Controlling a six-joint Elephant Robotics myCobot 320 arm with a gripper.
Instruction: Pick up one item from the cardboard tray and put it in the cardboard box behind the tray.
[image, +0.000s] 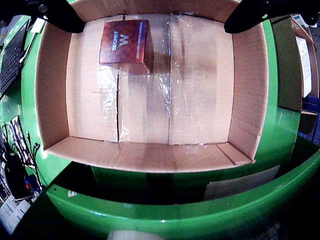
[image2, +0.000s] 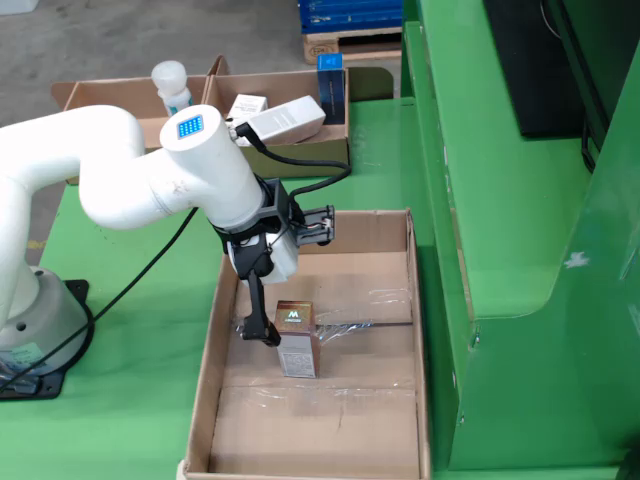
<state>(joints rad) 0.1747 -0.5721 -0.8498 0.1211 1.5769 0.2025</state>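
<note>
A small red-brown carton (image2: 297, 340) marked with a W stands upright on the taped floor of the open cardboard tray (image2: 225, 340). In the wrist view the carton (image: 126, 44) sits at the upper left, between the two black fingers and close to the left finger (image: 57, 15). My gripper (image: 157, 12) is open, with its jaws wide apart and nothing held. In the fixed view the gripper (image2: 283, 318) reaches down into the tray, and one black finger (image2: 262, 315) hangs just left of the carton. The second finger is hidden there.
Behind the tray stands a cardboard box (image2: 290, 150) holding a white bottle (image2: 172, 85), white cartons (image2: 285, 120) and a blue carton (image2: 330, 75). A green machine wall (image2: 500, 200) runs along the tray's right side. The arm's black cable (image2: 150, 265) trails left.
</note>
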